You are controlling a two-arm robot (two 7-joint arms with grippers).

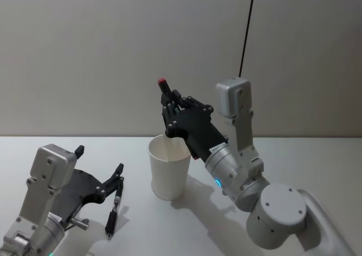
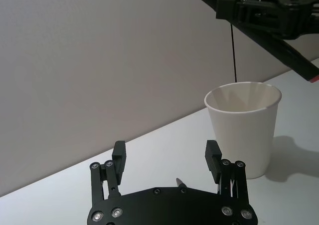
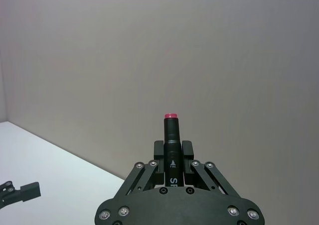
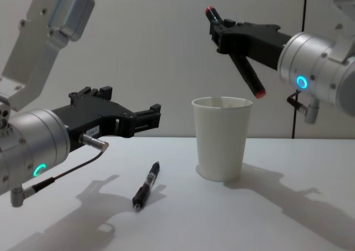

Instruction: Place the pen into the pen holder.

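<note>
The white pen holder (image 1: 168, 171) (image 4: 222, 145) (image 2: 244, 130) stands upright at mid-table. My right gripper (image 1: 169, 106) (image 4: 224, 33) (image 3: 172, 150) is shut on a black pen with red ends (image 1: 164, 92) (image 4: 247, 73) (image 3: 171, 133) (image 2: 294, 60). That pen hangs tilted, its lower end just above the holder's rim. Left of the holder, a second black pen (image 1: 114, 208) (image 4: 145, 185) lies flat on the table. My left gripper (image 1: 100, 162) (image 4: 130, 102) (image 2: 165, 150) hovers open a little above it, holding nothing.
The white table (image 1: 328, 160) runs back to a plain wall. A thin black cable (image 1: 246, 29) hangs down the wall behind my right arm. Bare tabletop lies in front of and to the right of the holder.
</note>
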